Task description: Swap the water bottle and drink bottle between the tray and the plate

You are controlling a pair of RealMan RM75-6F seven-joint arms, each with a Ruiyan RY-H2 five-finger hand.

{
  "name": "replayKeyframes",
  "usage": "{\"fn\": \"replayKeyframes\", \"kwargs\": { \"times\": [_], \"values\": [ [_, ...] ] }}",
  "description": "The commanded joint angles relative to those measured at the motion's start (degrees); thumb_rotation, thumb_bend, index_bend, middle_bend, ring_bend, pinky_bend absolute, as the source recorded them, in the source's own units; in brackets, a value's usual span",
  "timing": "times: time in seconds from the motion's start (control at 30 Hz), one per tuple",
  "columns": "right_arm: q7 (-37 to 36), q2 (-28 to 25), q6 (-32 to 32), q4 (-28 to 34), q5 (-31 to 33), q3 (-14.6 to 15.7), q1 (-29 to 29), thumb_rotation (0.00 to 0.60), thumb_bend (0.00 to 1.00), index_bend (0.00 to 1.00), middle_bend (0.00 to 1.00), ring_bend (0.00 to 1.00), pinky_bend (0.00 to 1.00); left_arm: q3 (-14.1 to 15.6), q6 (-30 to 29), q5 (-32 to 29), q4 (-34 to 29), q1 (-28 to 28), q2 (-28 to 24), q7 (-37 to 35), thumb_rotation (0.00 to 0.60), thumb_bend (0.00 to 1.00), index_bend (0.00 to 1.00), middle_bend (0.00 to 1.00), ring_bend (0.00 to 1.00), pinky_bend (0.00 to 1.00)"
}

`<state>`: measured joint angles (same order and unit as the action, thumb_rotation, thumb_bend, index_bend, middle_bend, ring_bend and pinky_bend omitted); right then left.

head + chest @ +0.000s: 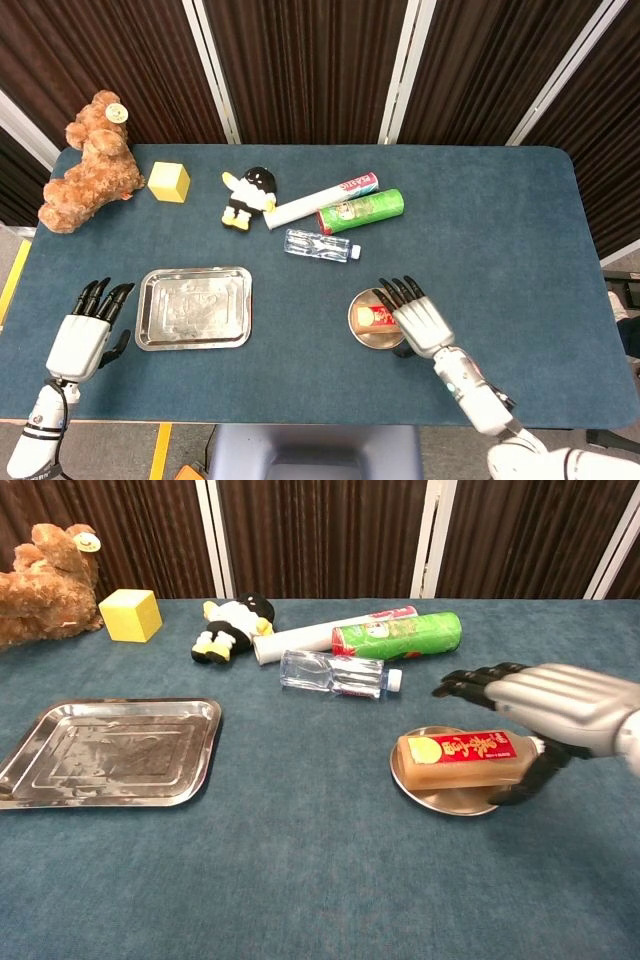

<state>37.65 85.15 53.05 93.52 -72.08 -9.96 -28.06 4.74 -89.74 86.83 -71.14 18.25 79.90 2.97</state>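
Silver-and-black right hand sat over the drink bottle, lower right of centre in the head view, fingers spread, thumb down beside the cap end, nothing gripped. I couldn't tell if it touched the bottle. Drink bottle lay on its side on the plate. Left hand was at the lower left edge of the head view, fingers apart and holding nothing, just left of the tray, which carried nothing.

Water bottle lay on the cloth at frame centre, off both dishes, just below the green can.

My read: step in hand was picking the drink bottle off the plate. Next move called for closing round its body and lifting clear before carrying to the tray.

Blue cloth covered the table; dark pleated curtains hung behind.
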Motion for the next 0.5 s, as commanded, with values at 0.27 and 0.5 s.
{"fn": "replayKeyframes", "kwargs": {
  "times": [0.27, 0.5],
  "values": [
    [6.03, 8.18, -3.22, -8.06, 11.67, -1.21, -7.67, 0.600, 0.29, 0.28, 0.24, 0.08, 0.29, -1.96, 2.38, 0.41, 0.71, -0.52, -0.53, -1.72, 0.600, 0.43, 0.00, 0.13, 0.02, 0.09],
    [4.05, 9.80, -1.04, -11.07, 11.15, -0.30, -8.87, 0.600, 0.31, 0.56, 0.51, 0.50, 0.76, -2.91, 3.64, 0.63, 0.85, -0.85, -0.63, -2.26, 0.600, 0.43, 0.00, 0.13, 0.02, 0.08]
  ]
}}
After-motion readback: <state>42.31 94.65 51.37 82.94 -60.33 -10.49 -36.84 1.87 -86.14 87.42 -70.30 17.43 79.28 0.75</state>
